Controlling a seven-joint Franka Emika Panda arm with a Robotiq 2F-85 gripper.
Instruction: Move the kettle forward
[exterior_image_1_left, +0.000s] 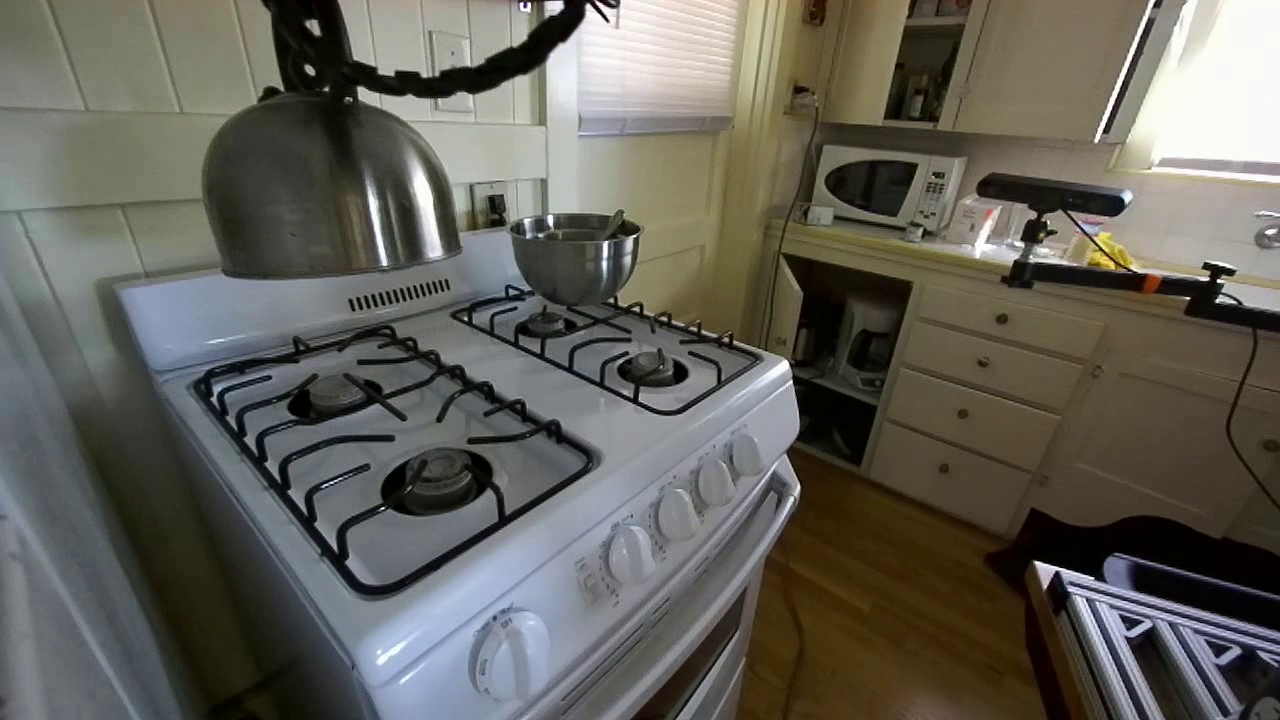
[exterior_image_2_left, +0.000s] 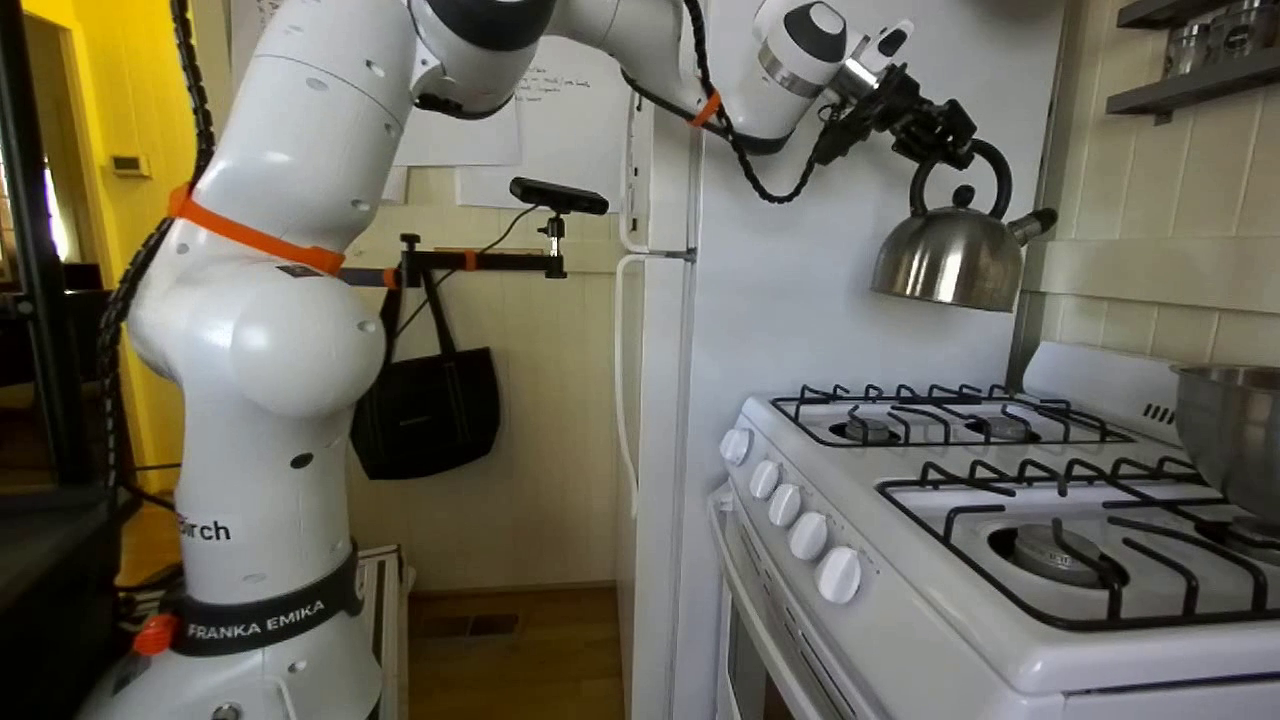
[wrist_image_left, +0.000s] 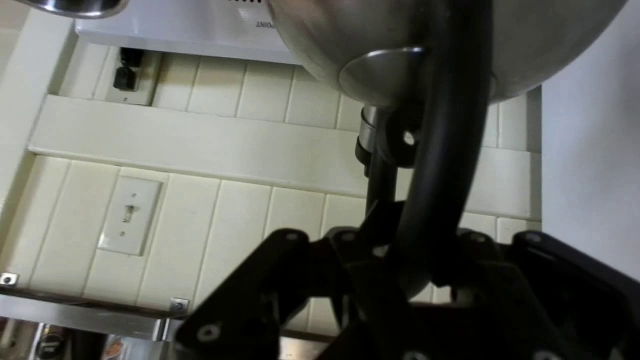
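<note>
The shiny steel kettle hangs in the air above the stove, also seen in an exterior view with its black arched handle on top and its short spout toward the wall. My gripper is shut on the top of the handle. In the wrist view the fingers close from both sides on the black handle, with the kettle body beyond. The finger pads are dark and partly hidden by the handle. A gap shows between kettle base and burner grates in both exterior views.
The white stove has black grates under the kettle. A steel bowl with a utensil stands on the other grate, near the back. The panelled wall is behind the stove; a white fridge side stands beside it.
</note>
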